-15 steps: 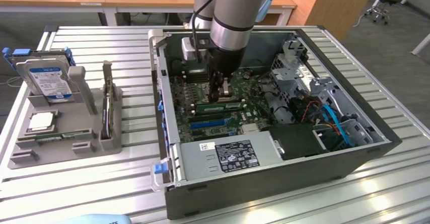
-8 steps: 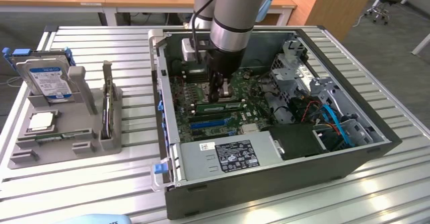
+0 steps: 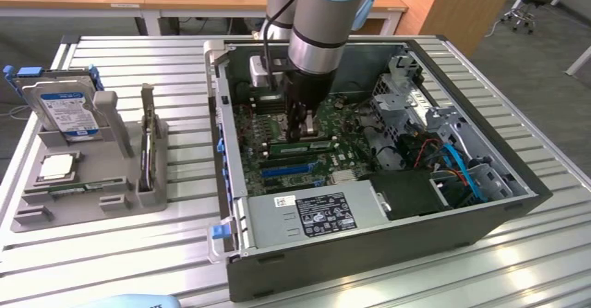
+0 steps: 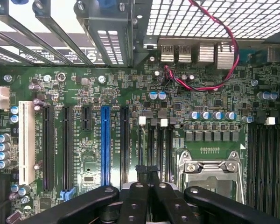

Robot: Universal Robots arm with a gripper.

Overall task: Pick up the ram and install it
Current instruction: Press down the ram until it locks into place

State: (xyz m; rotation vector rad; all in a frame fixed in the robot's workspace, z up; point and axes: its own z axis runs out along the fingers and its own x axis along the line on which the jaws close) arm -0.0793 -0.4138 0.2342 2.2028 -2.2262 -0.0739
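Seating step: my gripper point(image 3: 306, 129), jaws together, presses the ram point(image 3: 300, 144) into its slot beside the socket point(image 4: 213, 169); firm straight pressure seems needed.

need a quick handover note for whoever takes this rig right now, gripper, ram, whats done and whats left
Gripper: shut, down inside the open computer case, fingertips over the motherboard's memory slots.
Ram: off the parts tray, lying along the slots directly under the fingertips.
Done: ram picked up and brought to the slots.
Left: I cannot tell whether the ram is fully seated or the latches are closed, so installation is unconfirmed.
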